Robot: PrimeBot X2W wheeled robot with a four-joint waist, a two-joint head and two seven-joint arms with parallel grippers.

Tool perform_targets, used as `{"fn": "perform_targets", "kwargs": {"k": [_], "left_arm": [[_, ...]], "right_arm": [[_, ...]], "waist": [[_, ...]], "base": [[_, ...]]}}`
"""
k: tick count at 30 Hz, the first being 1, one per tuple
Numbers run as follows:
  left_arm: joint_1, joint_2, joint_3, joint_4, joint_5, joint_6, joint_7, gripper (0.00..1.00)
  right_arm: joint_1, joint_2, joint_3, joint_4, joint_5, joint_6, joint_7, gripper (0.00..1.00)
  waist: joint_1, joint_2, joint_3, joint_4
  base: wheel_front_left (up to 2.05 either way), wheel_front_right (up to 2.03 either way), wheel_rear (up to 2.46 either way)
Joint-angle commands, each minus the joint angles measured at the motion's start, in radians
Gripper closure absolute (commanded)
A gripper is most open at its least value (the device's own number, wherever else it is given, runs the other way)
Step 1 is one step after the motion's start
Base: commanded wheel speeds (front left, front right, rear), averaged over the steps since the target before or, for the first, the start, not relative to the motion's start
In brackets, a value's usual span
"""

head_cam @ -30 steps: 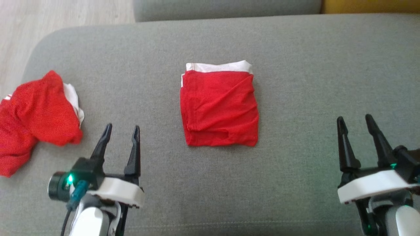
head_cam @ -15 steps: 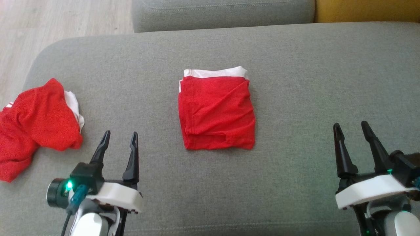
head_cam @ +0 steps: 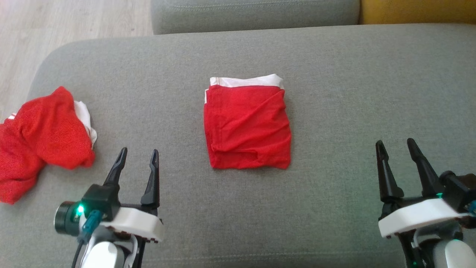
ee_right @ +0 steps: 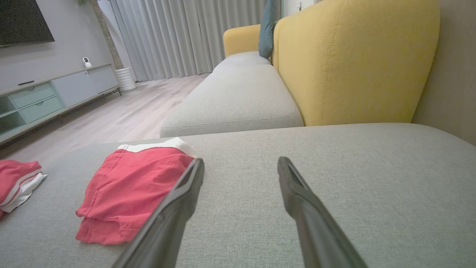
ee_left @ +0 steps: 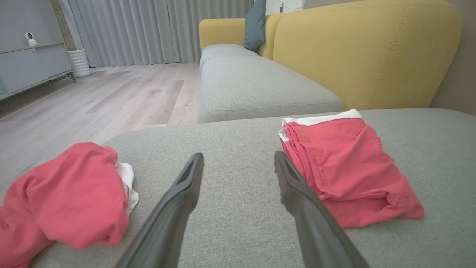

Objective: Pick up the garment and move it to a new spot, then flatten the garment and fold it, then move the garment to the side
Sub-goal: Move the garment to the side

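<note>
Garment [head_cam: 247,123] lies folded between gaping left end effector [head_cam: 139,150] and gaping right end effector [head_cam: 394,141]

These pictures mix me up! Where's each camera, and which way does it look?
Head: up high, looking down at the folded red cloth garment on the grey fabric cushion; left gripper and right gripper show.
Left wrist: low, facing the yellow sofa back; its dark fingers show.
Right wrist: likewise, own fingers.
All share the folded garment.
</note>
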State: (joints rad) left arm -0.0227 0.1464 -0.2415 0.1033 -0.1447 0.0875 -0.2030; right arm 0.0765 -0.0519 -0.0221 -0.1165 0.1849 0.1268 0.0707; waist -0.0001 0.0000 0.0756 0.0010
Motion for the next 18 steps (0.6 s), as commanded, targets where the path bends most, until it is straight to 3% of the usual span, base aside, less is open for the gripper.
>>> {"fn": "perform_targets", "kwargs": {"k": [1,10,18], "left_arm": [[-0.047,0.017,0.031,-0.041,-0.002,0.000,-0.004,0.00],[-0.133,0.009,0.014,-0.053,0.000,-0.010,-0.014,0.00],[-0.222,-0.026,-0.011,-0.031,0.000,-0.023,-0.049,0.00]], "right_arm": [[-0.034,-0.008,0.023,-0.026,0.006,0.004,0.000,0.00],[-0.130,-0.022,0.057,0.068,0.029,0.004,0.003,0.00],[-0.314,-0.041,0.115,0.300,0.056,0.004,0.000,0.00]], "waist": [[0.0001,0.0000,0.011,0.009],[0.0001,0.0000,0.095,0.088],[0.0001,0.0000,0.173,0.210]], "base": [[0.00,0.00,0.00],[0.00,0.00,0.00],[0.00,0.00,0.00]]}}
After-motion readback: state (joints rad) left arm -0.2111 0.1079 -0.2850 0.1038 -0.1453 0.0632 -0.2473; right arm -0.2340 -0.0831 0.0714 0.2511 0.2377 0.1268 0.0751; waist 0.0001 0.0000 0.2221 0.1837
